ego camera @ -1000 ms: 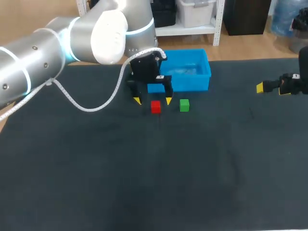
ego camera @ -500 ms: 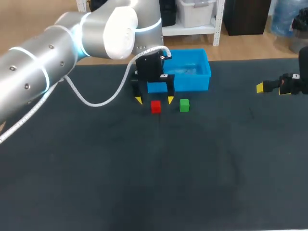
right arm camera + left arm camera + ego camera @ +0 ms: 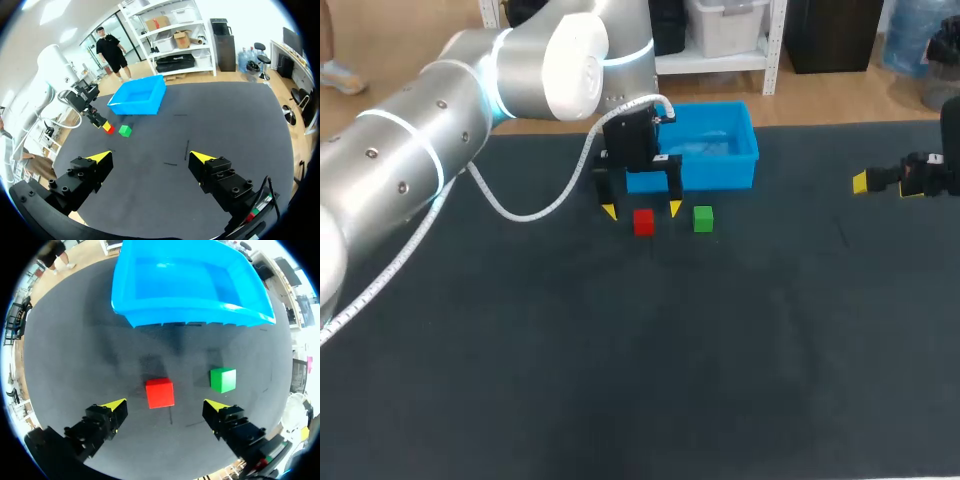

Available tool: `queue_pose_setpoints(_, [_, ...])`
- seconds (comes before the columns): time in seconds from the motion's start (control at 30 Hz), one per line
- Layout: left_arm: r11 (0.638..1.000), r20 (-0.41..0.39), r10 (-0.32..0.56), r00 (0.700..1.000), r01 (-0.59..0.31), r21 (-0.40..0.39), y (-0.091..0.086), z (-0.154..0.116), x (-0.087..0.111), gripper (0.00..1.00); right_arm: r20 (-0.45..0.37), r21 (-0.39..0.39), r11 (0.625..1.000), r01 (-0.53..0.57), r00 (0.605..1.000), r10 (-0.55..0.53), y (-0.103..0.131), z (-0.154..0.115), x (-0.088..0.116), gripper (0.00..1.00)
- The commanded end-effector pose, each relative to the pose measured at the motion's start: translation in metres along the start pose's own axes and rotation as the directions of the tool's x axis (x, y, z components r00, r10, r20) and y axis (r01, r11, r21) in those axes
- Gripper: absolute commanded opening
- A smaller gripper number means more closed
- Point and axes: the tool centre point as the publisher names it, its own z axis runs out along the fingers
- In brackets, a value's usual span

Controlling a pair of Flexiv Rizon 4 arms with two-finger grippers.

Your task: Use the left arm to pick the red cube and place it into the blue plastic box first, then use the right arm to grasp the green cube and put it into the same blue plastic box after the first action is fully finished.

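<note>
The red cube (image 3: 643,221) sits on the dark table just in front of the blue plastic box (image 3: 745,150), with the green cube (image 3: 703,218) close on its right. My left gripper (image 3: 640,210) hangs open right above the red cube, one yellow tip on either side. In the left wrist view the red cube (image 3: 160,392) lies just ahead of the open left gripper (image 3: 166,406), the green cube (image 3: 223,379) off beside one finger, the empty blue box (image 3: 150,310) beyond. My right gripper (image 3: 860,182) stays open at the table's right; the right wrist view shows the right gripper (image 3: 150,158) far from both cubes.
A white cable (image 3: 535,205) loops from the left arm down over the table. The dark table (image 3: 640,360) stretches wide in front of the cubes. Short dark marks (image 3: 186,147) lie on the mat ahead of the right gripper.
My left arm has shifted a little to the right, bringing its gripper over the red cube. The cubes, the box and the right arm have not moved.
</note>
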Motion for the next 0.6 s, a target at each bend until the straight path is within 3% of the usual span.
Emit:
queue_pose_setpoints(0.03, [1.000,-0.037,0.002,0.999,-0.002,-0.002,-0.002,0.000,-0.007,1.00,-0.001,0.002,1.000,0.000,1.000,0.000,0.000,0.000,0.000,1.00])
queue_pose_setpoints(0.6, [0.999,-0.098,-0.032,0.995,0.031,-0.016,0.012,0.018,0.004,1.00,-0.001,0.002,1.000,0.000,1.000,0.000,0.000,0.000,0.000,1.00])
